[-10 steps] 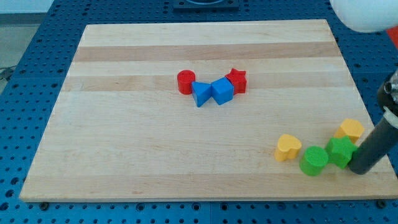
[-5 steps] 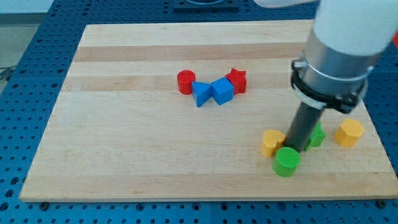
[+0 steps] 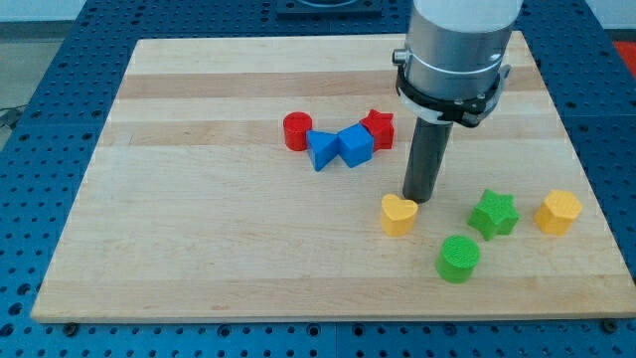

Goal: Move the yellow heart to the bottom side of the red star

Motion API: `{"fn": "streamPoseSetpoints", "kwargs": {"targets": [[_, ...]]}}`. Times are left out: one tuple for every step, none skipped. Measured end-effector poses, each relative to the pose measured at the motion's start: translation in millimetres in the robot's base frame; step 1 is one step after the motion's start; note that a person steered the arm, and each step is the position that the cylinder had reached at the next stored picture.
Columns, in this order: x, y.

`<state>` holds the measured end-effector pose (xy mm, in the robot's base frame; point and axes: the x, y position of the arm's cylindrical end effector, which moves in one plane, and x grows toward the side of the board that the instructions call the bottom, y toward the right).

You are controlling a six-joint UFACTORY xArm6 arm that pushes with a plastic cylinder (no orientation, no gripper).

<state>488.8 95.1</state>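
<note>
The yellow heart (image 3: 398,214) lies on the wooden board (image 3: 199,219), below and slightly right of the red star (image 3: 378,128). My tip (image 3: 418,200) stands just at the heart's upper right edge, touching or almost touching it. The red star sits at the right end of a row of blocks near the board's middle, about 85 pixels above the heart. The rod rises from the tip into the arm's grey and white body at the view's top.
Left of the red star lie a blue cube-like block (image 3: 355,146), a blue triangular block (image 3: 321,149) and a red cylinder (image 3: 297,131). At the right are a green star (image 3: 494,214), a green cylinder (image 3: 458,259) and a yellow hexagonal block (image 3: 558,212).
My tip swept in from the right edge to the left and upward. The yellow heart slid left and up; the green star and green cylinder were pushed left, then left behind.
</note>
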Motion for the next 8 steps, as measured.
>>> {"fn": "streamPoseSetpoints", "kwargs": {"targets": [[-1.1, -45.1], [-1.1, -92.3], [8.8, -142.7], [89.7, -155.4], [129.7, -137.4], [124.7, -63.0], [124.7, -60.7], [130.0, -37.7]]}}
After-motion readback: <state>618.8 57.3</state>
